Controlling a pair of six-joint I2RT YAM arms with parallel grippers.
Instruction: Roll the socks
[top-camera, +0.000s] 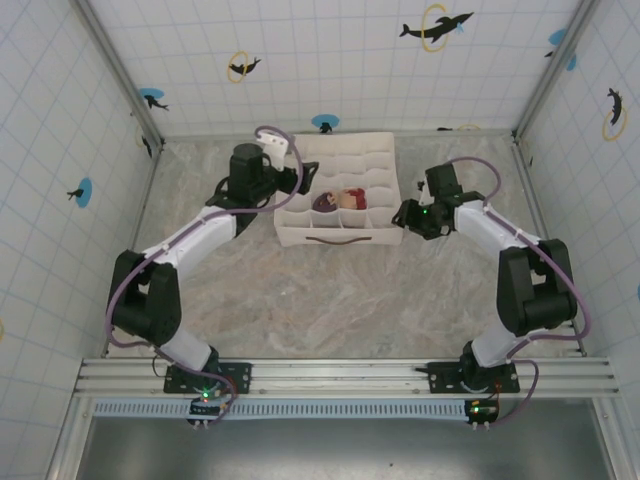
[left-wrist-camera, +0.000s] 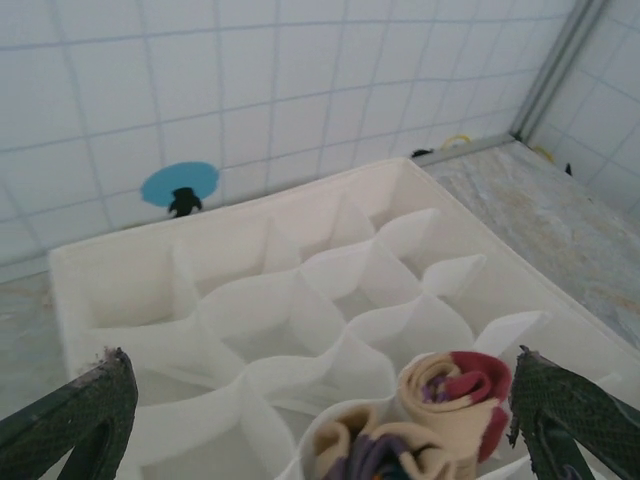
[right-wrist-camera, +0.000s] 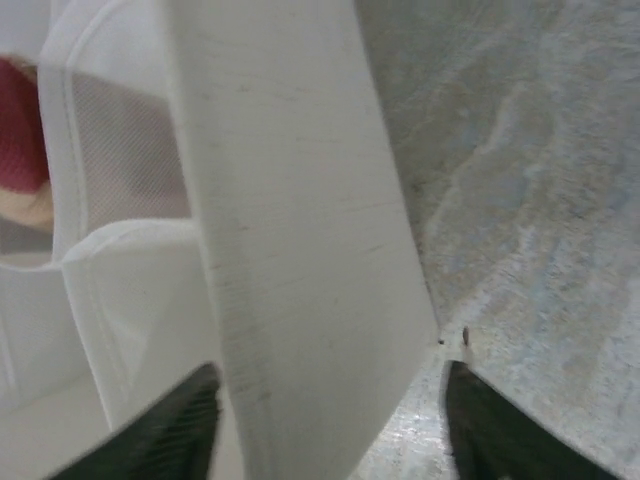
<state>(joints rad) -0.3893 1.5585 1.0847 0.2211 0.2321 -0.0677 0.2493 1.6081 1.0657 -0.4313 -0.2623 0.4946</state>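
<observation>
On the surface, the right hand stands open astride the right wall of the organiser box, the socks sit rolled in cells near its middle, and the left hand hovers open over its left side.

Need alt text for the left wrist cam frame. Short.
Two rolled socks, a beige-and-red sock and a purple-streaked sock, poke up from near cells of a white organiser box. The open left gripper frames them, dark fingers at both lower corners; tiled wall behind.
</observation>
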